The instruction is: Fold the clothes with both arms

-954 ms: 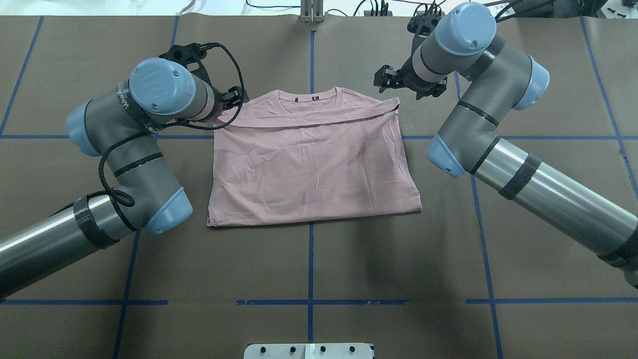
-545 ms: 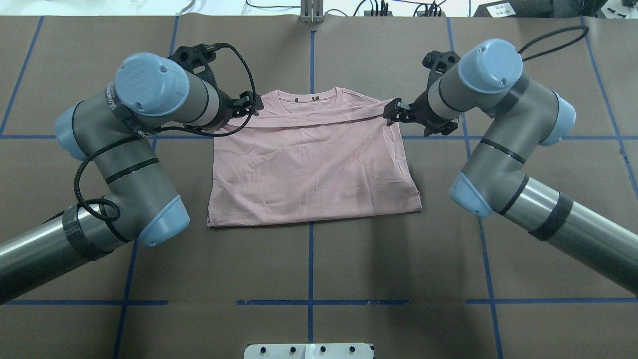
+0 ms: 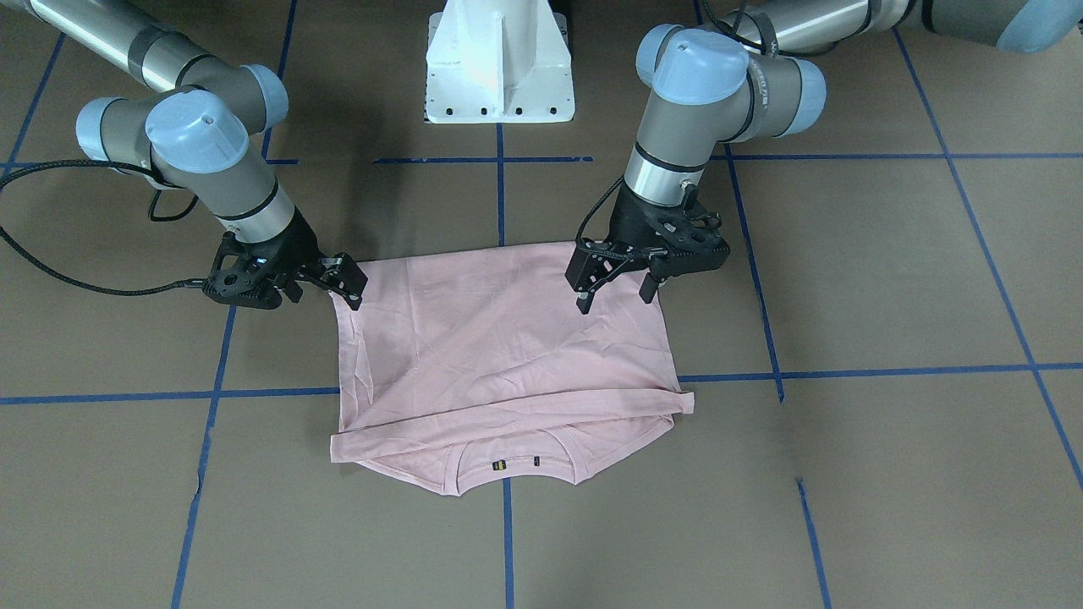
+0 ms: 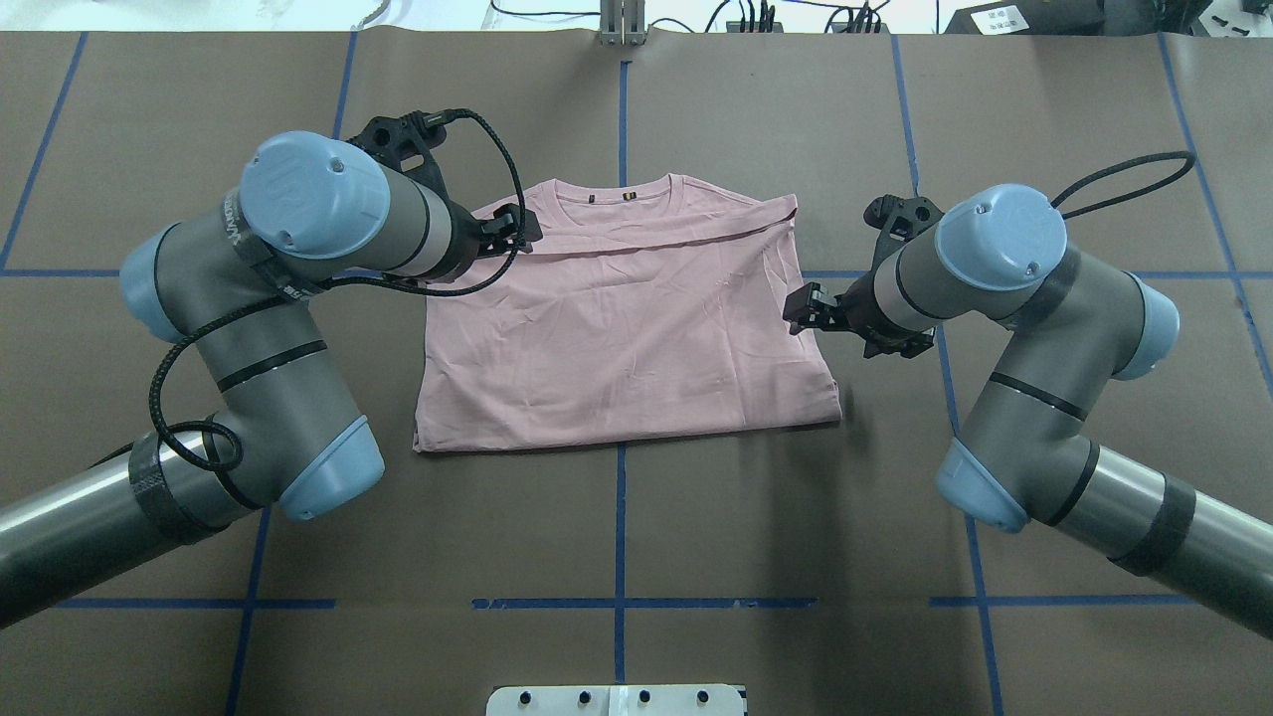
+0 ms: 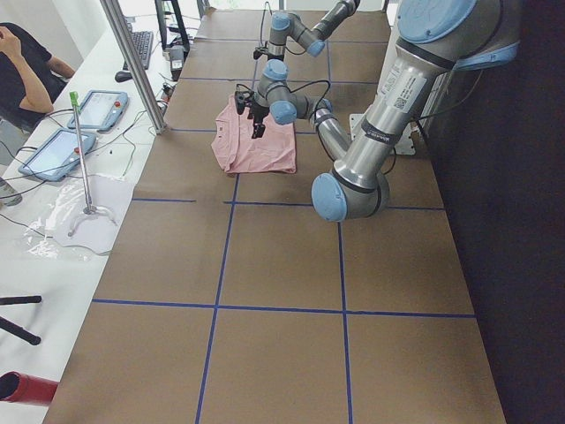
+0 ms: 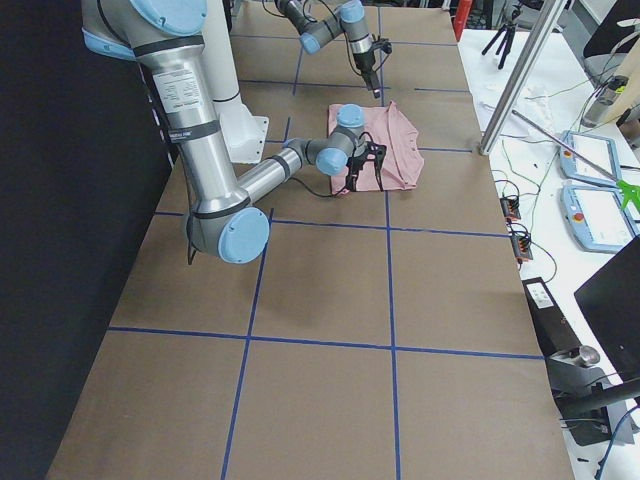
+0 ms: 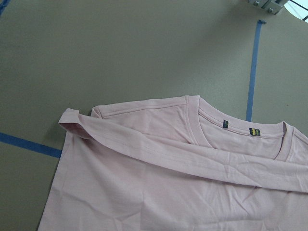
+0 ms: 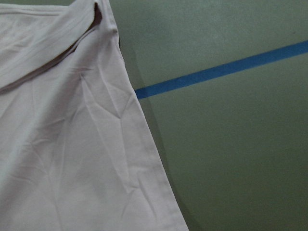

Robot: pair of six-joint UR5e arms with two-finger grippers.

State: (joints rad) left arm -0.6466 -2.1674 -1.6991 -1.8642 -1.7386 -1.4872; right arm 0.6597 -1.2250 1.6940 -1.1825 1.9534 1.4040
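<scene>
The clothes are one pale pink T-shirt lying flat on the table with its sleeves folded in and its collar on the far side. My left gripper hovers over the shirt's far-left shoulder. Its fingers are spread and hold nothing. My right gripper sits at the shirt's right edge, about halfway down. It is open too and no cloth is raised in it. The left wrist view looks down on the collar and the folded sleeve. The shirt's side edge fills the right wrist view. Neither wrist view shows fingers.
The white pedestal base stands at the near table edge. Blue tape lines grid the brown table cover. A black cable loop hangs off the left wrist. A person, tablets and a metal post are beyond the table's far side.
My right arm swung from the shirt's far-right shoulder back toward the robot along the right edge. My left gripper shifted slightly right over the left shoulder. The shirt has not moved.
</scene>
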